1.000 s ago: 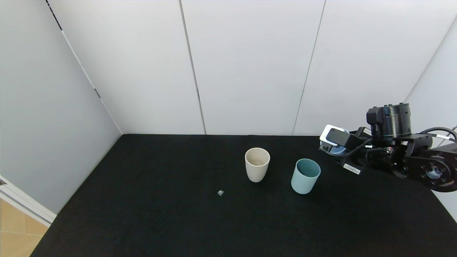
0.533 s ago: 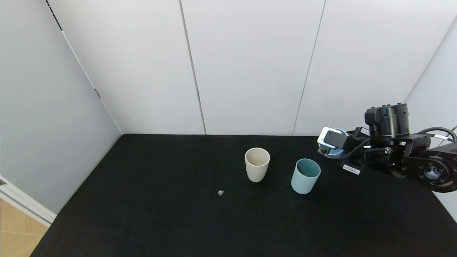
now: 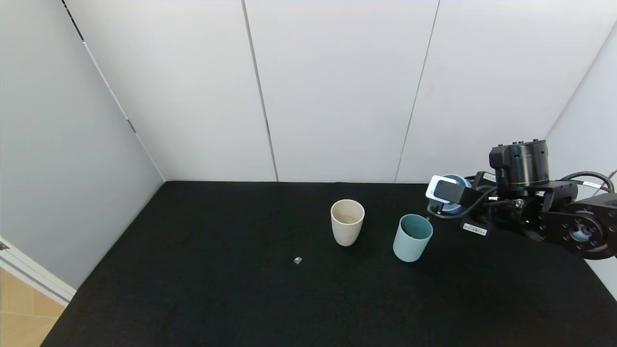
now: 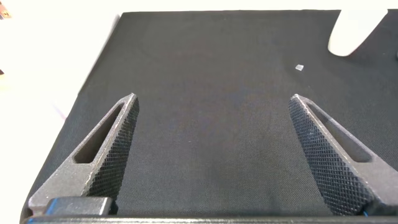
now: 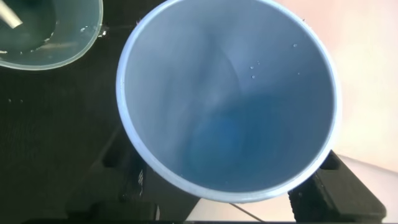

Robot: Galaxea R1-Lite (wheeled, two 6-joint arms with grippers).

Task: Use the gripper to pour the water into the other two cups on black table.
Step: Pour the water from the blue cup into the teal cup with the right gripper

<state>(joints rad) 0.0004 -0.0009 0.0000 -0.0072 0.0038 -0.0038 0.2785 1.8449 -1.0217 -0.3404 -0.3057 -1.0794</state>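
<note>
The black tabletop (image 3: 202, 289) spreads matte and felt-like under everything, with white panelled walls behind it. My right arm reaches in low from the right edge, and my right tool (image 3: 446, 195) is pinched on the light blue tumbler (image 5: 227, 99), a smooth, wide-mouthed cup held just above and behind the teal cup; in the right wrist view only a few droplets cling to its inner wall, and I cannot tell whether a water level remains. The relation that matters: the teal-green tumbler (image 3: 412, 237) lies just to the left of and nearer than my right tool, its rim close under the blue cup's lip, so I judge that a tip toward the left would pour into it. That teal cup shows a faint wet sheen inside. The cream-beige tumbler (image 3: 347, 222) stands upright farther left, apart from the teal one, with a faint level inside. My left tool (image 4: 211, 155) is spread wide, holding nothing, parked over the tabletop's left side. A tiny grey scrap (image 3: 297, 260) lies in front of the cream cup.
</note>
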